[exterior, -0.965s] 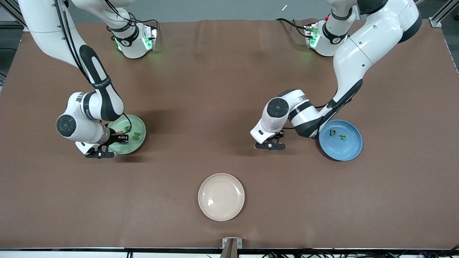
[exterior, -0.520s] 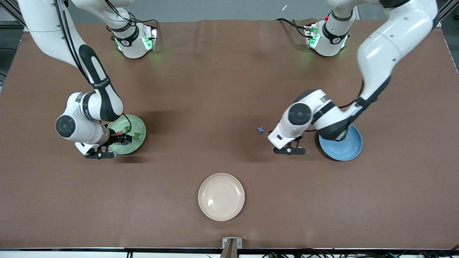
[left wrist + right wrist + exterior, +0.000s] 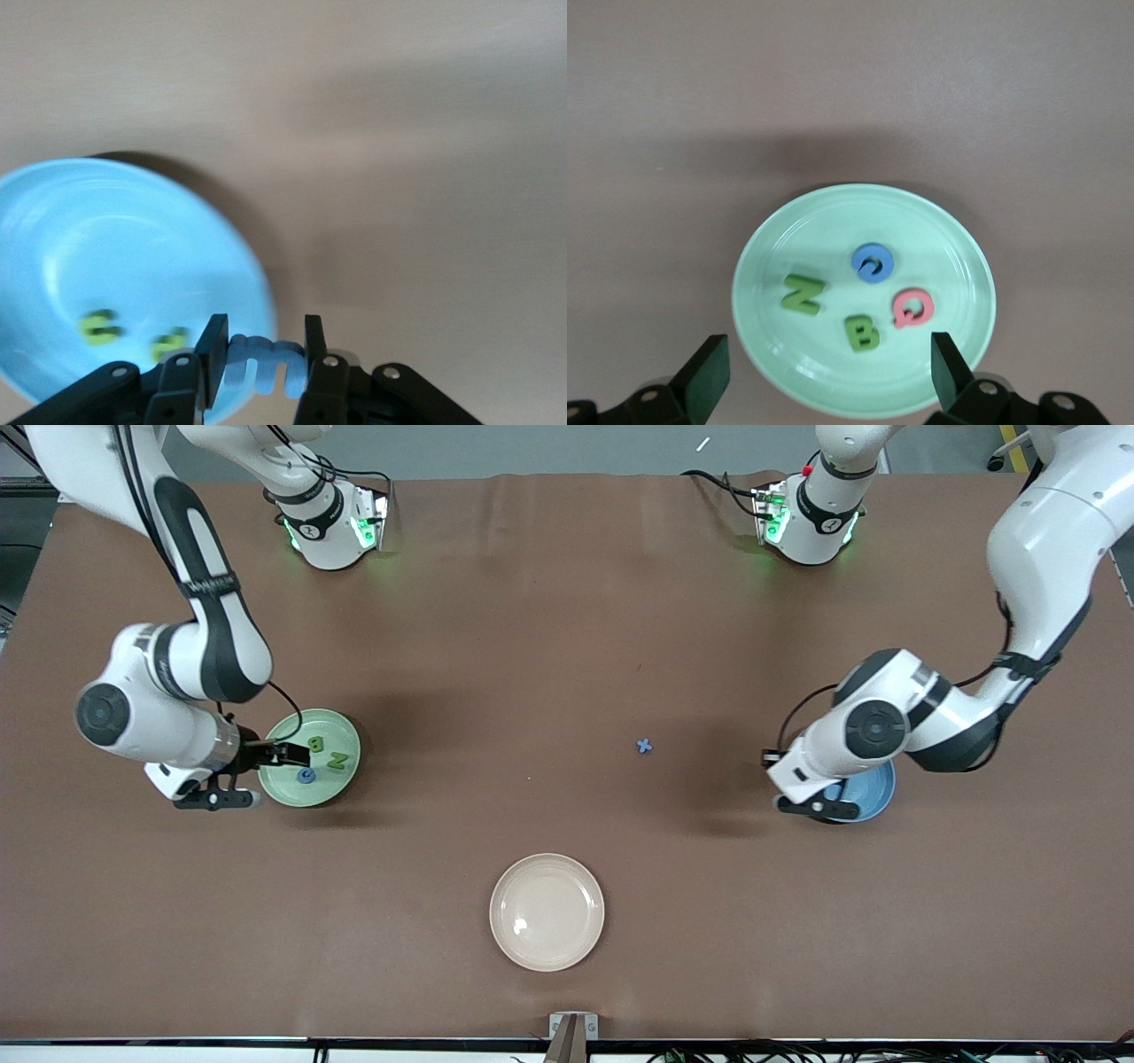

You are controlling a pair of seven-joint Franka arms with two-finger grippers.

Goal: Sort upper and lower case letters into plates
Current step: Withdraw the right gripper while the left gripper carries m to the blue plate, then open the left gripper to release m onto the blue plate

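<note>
Both hands were up over the plates. My left hand (image 3: 262, 359) hung over the rim of the blue plate (image 3: 53, 230), at the edge toward the right arm's end of the worktop (image 3: 567, 646), its fingers (image 3: 213, 354) pinching a pale blue letter (image 3: 263, 356); I could not tell which letter it was. Two yellow-green letters (image 3: 99, 326) lay inside that plate. In the front view my left arm covered most of the blue plate (image 3: 873, 797), with only an edge of it showing.

My right hand (image 3: 824, 376) was spread wide and held nothing, hovering over the edge of the green plate (image 3: 957, 266). In that plate lay four letters: a green N (image 3: 801, 295), a green B (image 3: 863, 332), a pink Q (image 3: 911, 309) and a round blue letter (image 3: 872, 262). In the front view the green plate (image 3: 345, 775) sat toward the right arm's end of the worktop, well apart from the blue plate.

A small blue x (image 3: 644, 746) lay loose on the worktop between the two plates, closer to the blue one and touching neither.

A beige plate (image 3: 547, 948) sat nearer the front camera than the x, and nothing lay in it.
</note>
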